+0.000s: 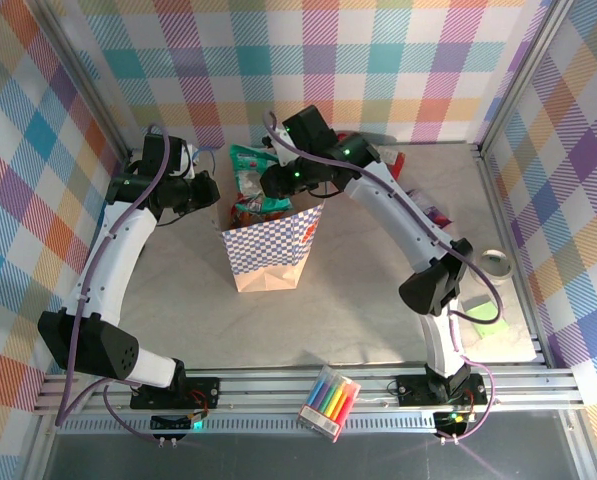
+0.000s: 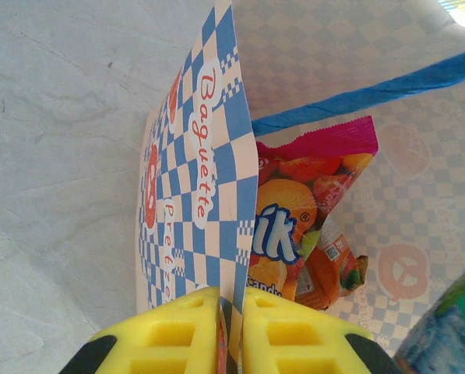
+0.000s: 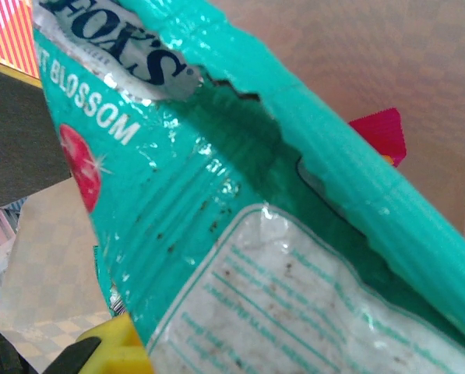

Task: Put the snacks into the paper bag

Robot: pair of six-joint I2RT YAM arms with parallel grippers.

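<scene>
one pale grey worktop (image 1: 358, 310) carries everything, and my two arms reach over it from the near edge, the left arm (image 1: 113, 250) and the right arm (image 1: 398, 215).

there is one paper bag (image 1: 273, 245), tan with a blue-and-white checkered band, near the middle of the worktop between my arms. my left pincer (image 2: 232, 304) is closed on it: the two yellow pads pinch the top edge of a checkered side panel. the white ovals on that panel read "baguette" and, lower down, "pretz" before the rest curves away. one blue cord handle (image 2: 372, 93) crosses the bag's mouth.

of the snacks i can count two for sure. one teal packet (image 3: 240, 234) sits right against my right pincer (image 1: 266, 183), which grips it at the far side of the bag's mouth; in the right wrist view just one yellow pad (image 3: 119, 347) peeks out under the foil. its print reads "fox's" and "blossom". the second is a candy packet (image 2: 294, 210) with a pink crimped edge, lying inside the bag, just beside the panel my left pincer holds. it has fruit pictures and big white letters ending in "ik". a small red bit (image 1: 391, 160) beyond my right arm may be another packet; i cannot tell.

one clear marker pack (image 1: 330, 402) lies on the near rail, and one small white roll (image 1: 495, 262) rests by the right wall.
</scene>
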